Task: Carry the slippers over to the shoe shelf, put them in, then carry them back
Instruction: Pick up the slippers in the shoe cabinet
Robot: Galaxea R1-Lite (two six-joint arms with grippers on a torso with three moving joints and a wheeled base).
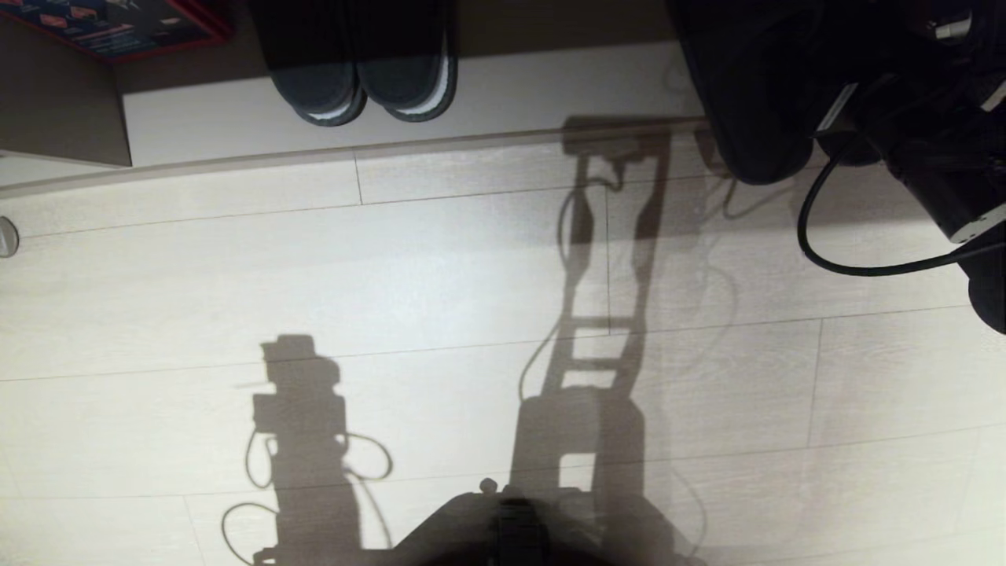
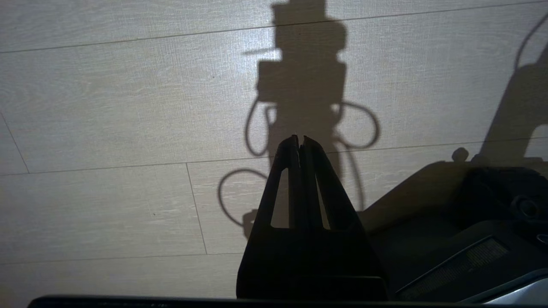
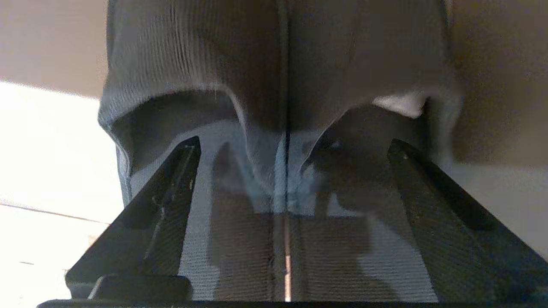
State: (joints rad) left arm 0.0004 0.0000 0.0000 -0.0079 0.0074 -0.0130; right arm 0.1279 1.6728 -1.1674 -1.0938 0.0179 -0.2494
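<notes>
The grey-blue slippers lie side by side, open backs toward the right wrist camera and toes toward the taupe back of the shoe shelf. My right gripper is open. One finger is over each insole, with the two inner heel rims between them and nothing pinched. In the head view the right arm reaches in at the top right over the shelf's pale base board. Over bare floor, the left gripper is shut and empty.
A darker pair of slippers with white sole edges sits on the same base board further left. A taupe side panel and a red-edged box are at the far left. Pale plank floor spreads in front, crossed by the robot's shadow.
</notes>
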